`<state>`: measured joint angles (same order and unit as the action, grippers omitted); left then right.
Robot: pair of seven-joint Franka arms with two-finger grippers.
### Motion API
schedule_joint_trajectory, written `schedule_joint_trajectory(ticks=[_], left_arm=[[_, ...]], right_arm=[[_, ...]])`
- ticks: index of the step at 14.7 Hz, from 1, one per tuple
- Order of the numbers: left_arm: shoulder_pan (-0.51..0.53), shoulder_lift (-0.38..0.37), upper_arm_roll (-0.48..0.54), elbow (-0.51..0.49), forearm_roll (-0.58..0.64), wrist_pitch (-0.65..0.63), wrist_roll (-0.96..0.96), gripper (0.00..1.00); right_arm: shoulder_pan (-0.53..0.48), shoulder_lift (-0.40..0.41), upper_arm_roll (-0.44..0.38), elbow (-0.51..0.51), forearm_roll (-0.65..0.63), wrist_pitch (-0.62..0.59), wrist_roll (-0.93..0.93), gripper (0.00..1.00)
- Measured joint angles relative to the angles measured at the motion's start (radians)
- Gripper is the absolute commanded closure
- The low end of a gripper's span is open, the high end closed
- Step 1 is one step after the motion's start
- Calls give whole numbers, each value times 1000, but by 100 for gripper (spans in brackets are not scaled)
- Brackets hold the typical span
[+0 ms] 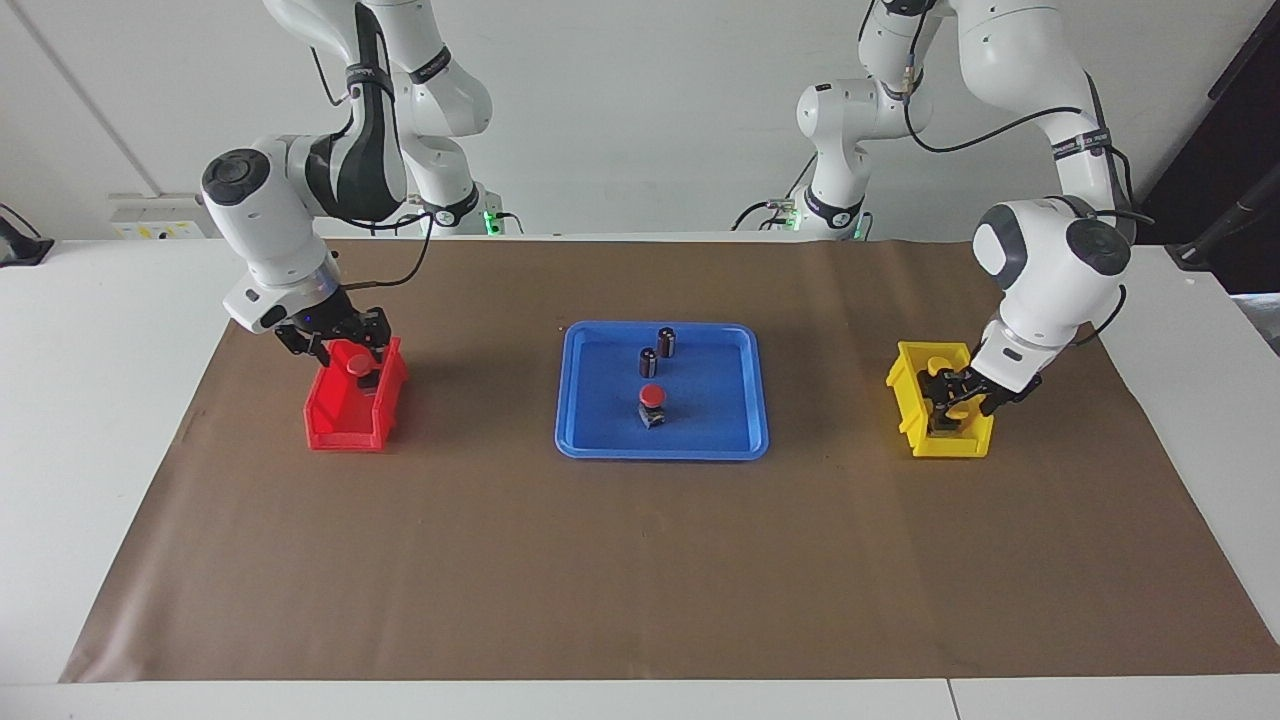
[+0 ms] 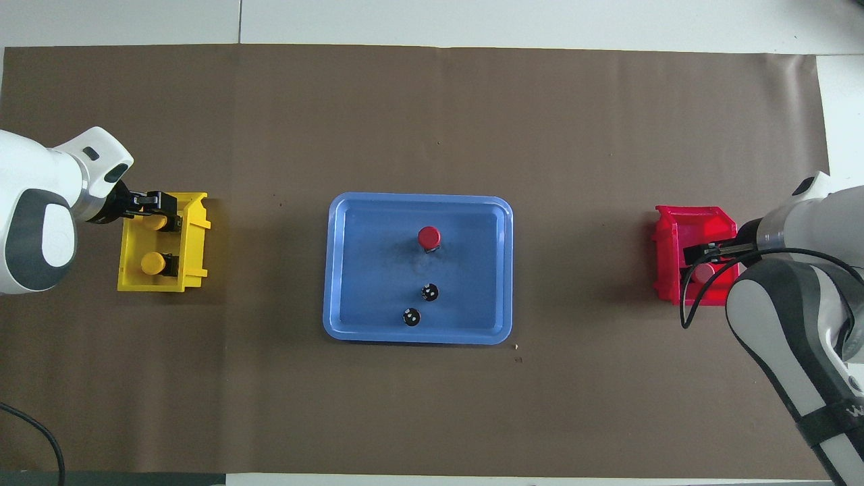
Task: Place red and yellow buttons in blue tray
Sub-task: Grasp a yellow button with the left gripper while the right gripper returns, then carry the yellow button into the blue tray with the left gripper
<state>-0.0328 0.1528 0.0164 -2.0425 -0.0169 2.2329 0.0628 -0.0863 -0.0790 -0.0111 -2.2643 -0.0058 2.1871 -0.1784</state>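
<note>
The blue tray (image 1: 590, 440) (image 2: 351, 324) lies mid-table and holds one red button (image 1: 651, 396) (image 2: 428, 237). A second red button (image 1: 356, 366) (image 2: 705, 272) sits in the red bin (image 1: 335, 425) (image 2: 675, 226). My right gripper (image 1: 347, 345) (image 2: 710, 252) is open, low over that button at the bin's end nearer the robots. Two yellow buttons (image 2: 158, 222) (image 2: 152, 262) sit in the yellow bin (image 1: 945, 447) (image 2: 197, 239). My left gripper (image 1: 955, 395) (image 2: 156, 202) reaches down into the yellow bin at the button farther from the robots.
Two small dark cylinders with silvery tops (image 1: 666, 342) (image 1: 648, 362) stand in the tray, nearer the robots than the red button. A brown mat (image 1: 640, 560) covers the table. The red bin is at the right arm's end, the yellow bin at the left arm's end.
</note>
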Motion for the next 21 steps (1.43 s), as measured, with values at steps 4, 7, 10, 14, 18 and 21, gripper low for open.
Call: schedule_joint_trajectory(ticks=[4,7,10,14,18,21], left_arm=[[0,0,0,-5,0,0,0,47],[0,0,1,-8,0,0,0,51],[1,0,2,-10,0,0,0,61],[1,0,2,-13,0,0,0,89],[1,-5,5,37,0,-58,0,98],[-4,-14,0,255,3,-311,0,99]], right_arm=[[-10,14,0,-38,0,65,-9,27],[-14,21,0,-53,0,75,-14,28],[-16,21,0,-78,0,105,-17,28],[-28,21,0,-102,0,116,-32,38],[-44,19,0,-122,0,133,-55,49],[-43,17,3,-140,0,153,-56,73]])
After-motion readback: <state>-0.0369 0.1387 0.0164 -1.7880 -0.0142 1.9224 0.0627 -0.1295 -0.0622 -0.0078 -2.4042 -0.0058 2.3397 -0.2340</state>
